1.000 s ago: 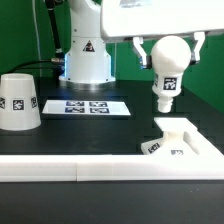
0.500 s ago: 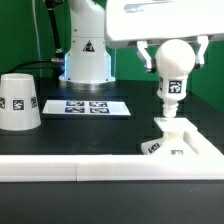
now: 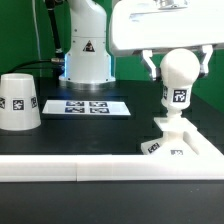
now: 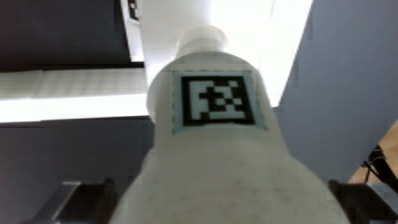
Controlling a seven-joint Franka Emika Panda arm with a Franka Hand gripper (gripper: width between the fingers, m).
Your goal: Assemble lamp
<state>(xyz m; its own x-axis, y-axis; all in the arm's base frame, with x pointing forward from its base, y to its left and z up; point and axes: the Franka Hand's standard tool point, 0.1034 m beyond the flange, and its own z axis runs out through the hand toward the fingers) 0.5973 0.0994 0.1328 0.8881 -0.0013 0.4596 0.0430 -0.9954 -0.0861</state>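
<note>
Clamping the bulb (image 3: 177,97) by its ball head, the gripper (image 3: 180,66) holds it upright at 3 o'clock, stem meeting the base (image 3: 192,146); slight misalignment could jam the stem.

Bulb (image 4: 214,150) partly hides blurred fingers (image 4: 71,203), wrist view; base (image 3: 195,140) cut, exterior view's right.

Even, bright light fills the exterior view, with little shadow on the black bench (image 3: 60,145). The wrist view is blurred: the white ball-headed plastic bulb (image 4: 214,170) is out of focus, pale glare behind it.
</note>
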